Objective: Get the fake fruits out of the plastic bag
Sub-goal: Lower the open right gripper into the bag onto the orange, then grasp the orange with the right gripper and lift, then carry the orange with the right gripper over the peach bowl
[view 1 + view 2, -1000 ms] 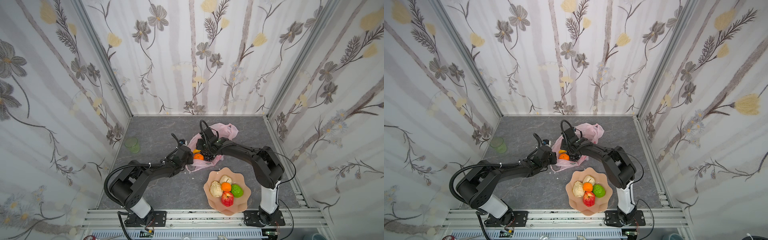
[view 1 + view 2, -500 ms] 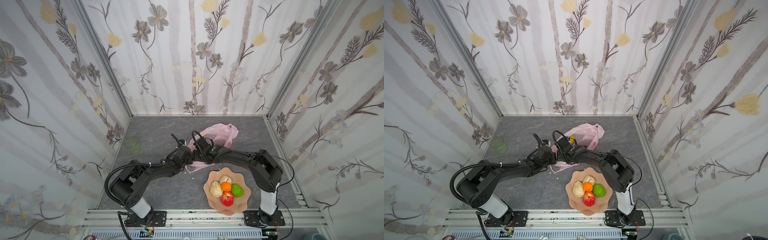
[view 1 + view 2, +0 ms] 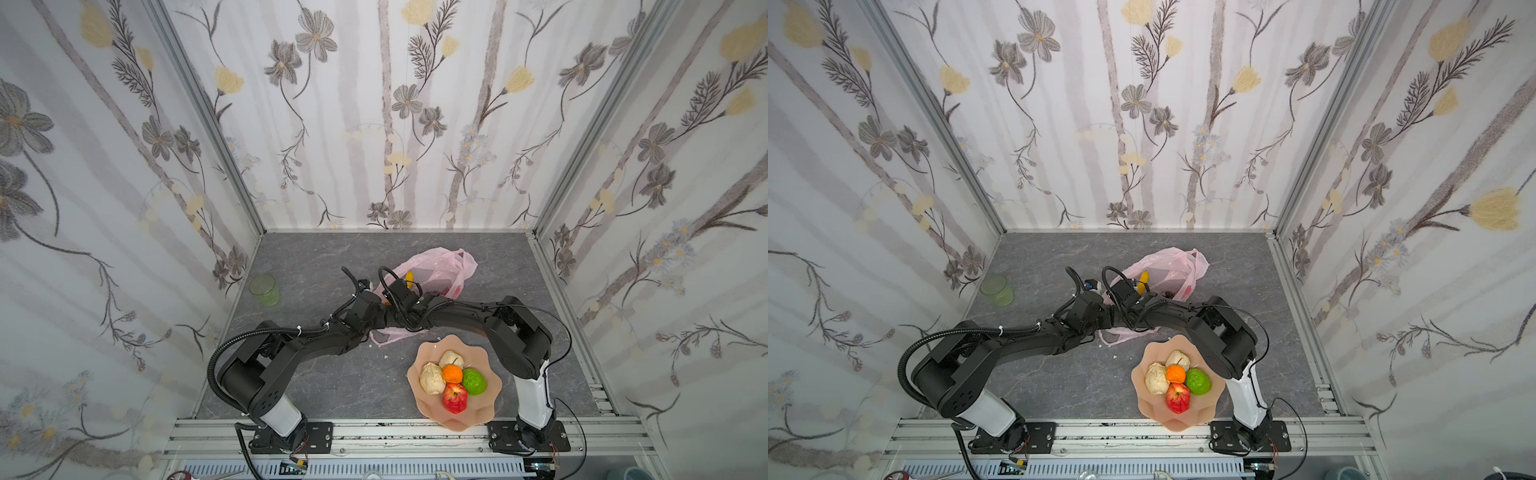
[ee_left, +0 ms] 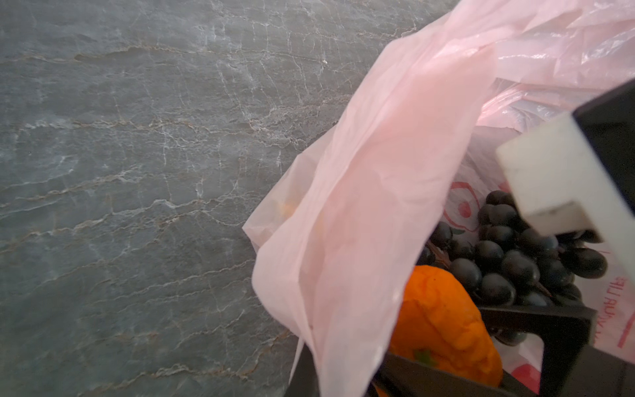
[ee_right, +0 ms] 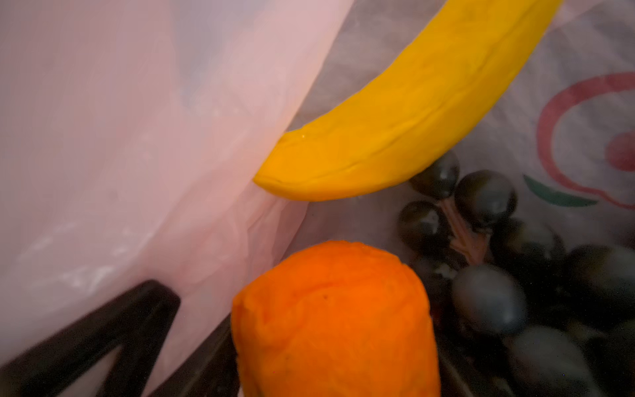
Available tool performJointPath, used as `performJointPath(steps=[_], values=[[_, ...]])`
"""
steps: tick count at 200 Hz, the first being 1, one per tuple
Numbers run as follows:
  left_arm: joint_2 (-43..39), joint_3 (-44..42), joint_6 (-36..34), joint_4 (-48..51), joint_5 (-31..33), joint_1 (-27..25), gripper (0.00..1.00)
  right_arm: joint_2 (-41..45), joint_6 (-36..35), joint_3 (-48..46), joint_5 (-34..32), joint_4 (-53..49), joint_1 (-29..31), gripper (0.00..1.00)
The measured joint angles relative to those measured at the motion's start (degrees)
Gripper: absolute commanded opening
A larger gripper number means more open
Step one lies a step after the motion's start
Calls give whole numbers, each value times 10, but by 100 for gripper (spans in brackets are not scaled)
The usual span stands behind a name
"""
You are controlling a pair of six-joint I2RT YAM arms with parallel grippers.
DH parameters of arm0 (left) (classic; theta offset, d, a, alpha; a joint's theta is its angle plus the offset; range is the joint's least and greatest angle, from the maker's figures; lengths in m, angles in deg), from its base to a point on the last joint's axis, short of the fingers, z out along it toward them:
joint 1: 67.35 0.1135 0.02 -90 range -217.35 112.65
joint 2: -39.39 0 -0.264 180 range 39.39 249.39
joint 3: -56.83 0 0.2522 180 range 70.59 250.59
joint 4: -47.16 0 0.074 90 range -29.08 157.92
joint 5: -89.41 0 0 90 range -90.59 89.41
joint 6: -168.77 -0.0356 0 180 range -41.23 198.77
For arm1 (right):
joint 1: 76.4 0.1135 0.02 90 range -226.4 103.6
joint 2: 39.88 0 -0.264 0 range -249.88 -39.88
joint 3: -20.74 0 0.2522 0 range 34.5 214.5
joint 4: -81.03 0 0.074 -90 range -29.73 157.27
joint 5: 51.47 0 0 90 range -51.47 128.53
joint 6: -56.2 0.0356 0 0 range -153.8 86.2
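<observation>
The pink plastic bag (image 3: 440, 270) lies at mid-table with its mouth toward the arms. My left gripper (image 4: 330, 378) is shut on the bag's near edge (image 4: 360, 240) and holds it up. My right gripper (image 5: 330, 309) is inside the mouth, and an orange (image 5: 336, 319) sits squeezed between its fingers, as the left wrist view shows (image 4: 443, 326). Past the orange lie the yellow banana (image 5: 412, 113) and the dark grape bunch (image 4: 508, 261). In both top views the two wrists meet at the bag mouth, left gripper (image 3: 376, 300) beside right gripper (image 3: 392, 297).
A peach wavy plate (image 3: 492, 401) at the front right holds two pears (image 3: 432, 376), an orange (image 3: 452, 373), a green fruit (image 3: 473, 380) and a red apple (image 3: 454, 397). A green cup (image 3: 264, 289) stands near the left wall. Patterned walls close three sides.
My right gripper has drawn back and a little left to the orange. The bag has opened out and its top has risen, baring the banana. The left arm has stayed put.
</observation>
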Motion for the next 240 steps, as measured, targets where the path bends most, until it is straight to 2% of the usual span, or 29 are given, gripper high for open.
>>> performJointPath(steps=[56, 118, 153, 209, 240], values=[[0, 0, 2, -2, 0, 0, 7, 40, -2, -6, -16, 5, -5, 58], [-1, 0, 2, 0, 2, 1, 7, 86, -2, -40, -9, 10, -19, 57], [0, 0, 2, 0, 2, 1, 7, 162, -5, -84, 4, 14, -19, 57], [1, 0, 2, 0, 2, 1, 8, 332, -9, -212, 45, 10, -64, 56], [2, 0, 2, 0, 2, 1, 8, 402, -17, -253, 51, -5, -82, 55]])
